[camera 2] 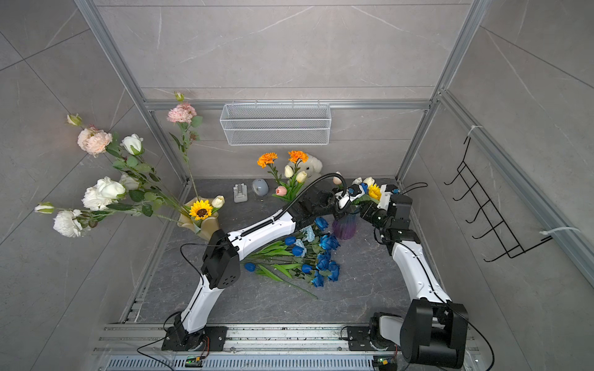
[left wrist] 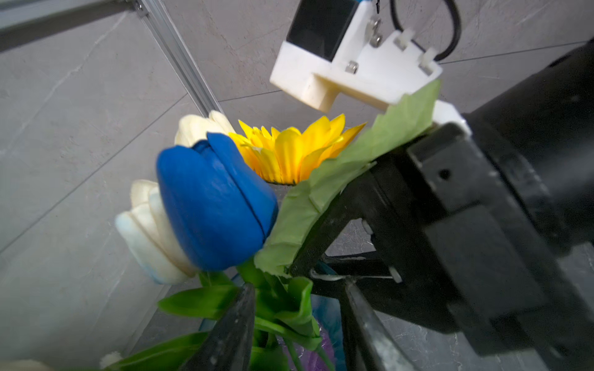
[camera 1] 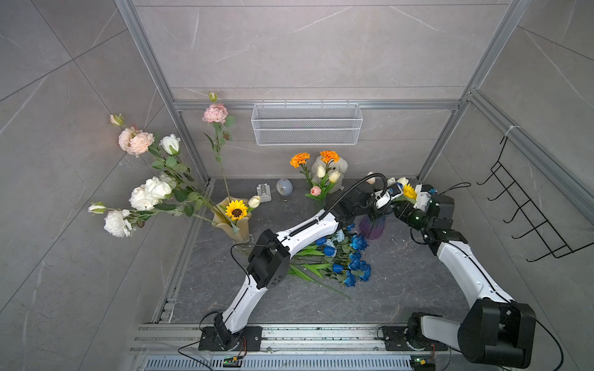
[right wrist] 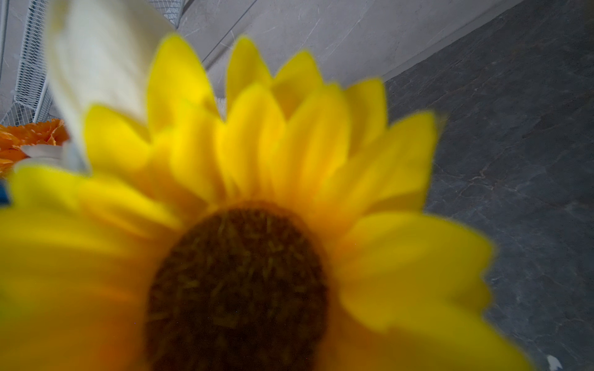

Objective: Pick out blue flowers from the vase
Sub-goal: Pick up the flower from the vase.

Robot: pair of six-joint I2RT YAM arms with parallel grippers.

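one blue tulip (left wrist: 212,205) stands beside two white tulips (left wrist: 151,231), one sunflower (left wrist: 295,151).

Two sunflowers (camera 1: 236,210) (camera 1: 409,191); two orange carnations (camera 1: 299,159) (camera 1: 329,156); one purple vase (camera 1: 372,228); one wire basket (camera 1: 307,124) (white mesh)

My left arm (camera 1: 308,229) stretches far across to meet my right arm (camera 1: 463,269). My left gripper (left wrist: 297,289) holds its jaws apart; my right gripper (camera 1: 396,208) hides its jaws.
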